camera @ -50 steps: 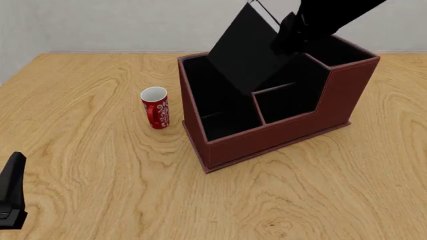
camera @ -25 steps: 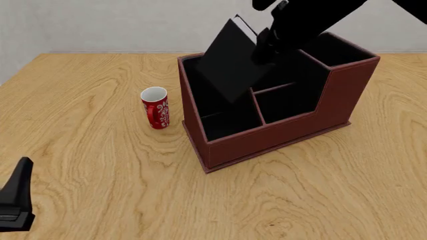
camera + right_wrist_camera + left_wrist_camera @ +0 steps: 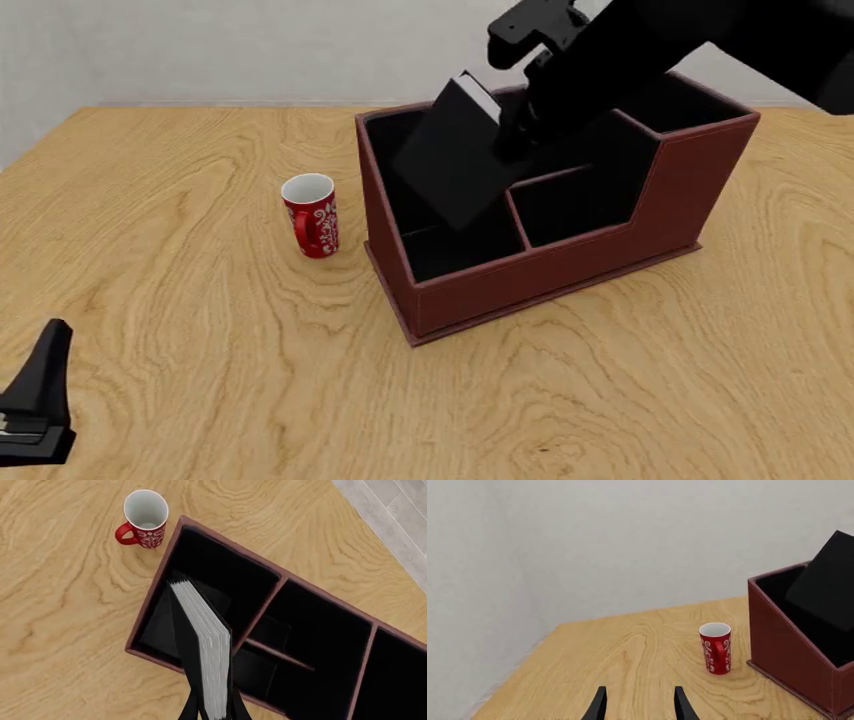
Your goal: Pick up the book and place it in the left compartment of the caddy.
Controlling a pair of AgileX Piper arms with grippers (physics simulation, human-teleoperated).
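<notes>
The black book (image 3: 454, 160) with white page edges (image 3: 203, 645) hangs tilted in my right gripper (image 3: 514, 120), which is shut on its upper end. Its lower corner dips into the left compartment (image 3: 454, 250) of the red-brown caddy (image 3: 561, 270). In the right wrist view the book stands over that long slot (image 3: 220, 575), near the divider, with my fingertips (image 3: 193, 711) at its sides. My left gripper (image 3: 34, 400) is open and empty at the table's near left corner, and also shows in the left wrist view (image 3: 639, 710). The left wrist view shows the caddy (image 3: 787, 650) and the book (image 3: 827, 580).
A red mug (image 3: 310, 215) with a white pattern stands upright just left of the caddy, a little apart from its wall; it also shows in both wrist views (image 3: 715, 647) (image 3: 145, 517). A grey wall runs behind the table's far edge.
My right arm has carried the book left and down, so its lower end now sits deeper in the left compartment. My left gripper has sunk slightly lower in the front view.
</notes>
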